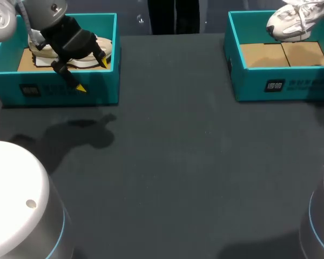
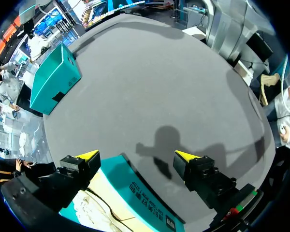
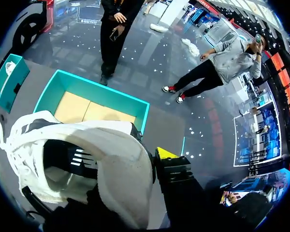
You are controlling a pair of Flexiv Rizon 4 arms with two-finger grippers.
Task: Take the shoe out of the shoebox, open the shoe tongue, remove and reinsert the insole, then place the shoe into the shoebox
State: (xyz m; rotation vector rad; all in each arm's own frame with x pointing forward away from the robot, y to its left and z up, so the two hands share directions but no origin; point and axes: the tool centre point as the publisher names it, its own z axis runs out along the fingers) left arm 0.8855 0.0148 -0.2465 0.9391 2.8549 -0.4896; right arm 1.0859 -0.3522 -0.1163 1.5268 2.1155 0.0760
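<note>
The right gripper holds the white shoe in the air above the right box, whose cardboard floor lies bare below. In the right wrist view the white shoe fills the space beside the one yellow finger that shows, pressed at the heel collar. The other finger is hidden by the shoe, so the clamp is judged from the shoe hanging clear.

Across the table, the left gripper hangs spread and empty over the left box. One tip is over the beige shoe inside, the other outside the front wall.

The step in hand looks to be taking the shoe out. To do it well, the right arm should raise the sole clear of the teal rim before it travels, since a toe that catches the wall could drag the box or twist the shoe in a heel-only grip. The open middle of the table is the sensible landing spot: sole flat, laces up, opening turned toward the left arm, so the tongue and insole can be reached. The left gripper, astride its box wall, should rise straight up before any sideways move.
</note>
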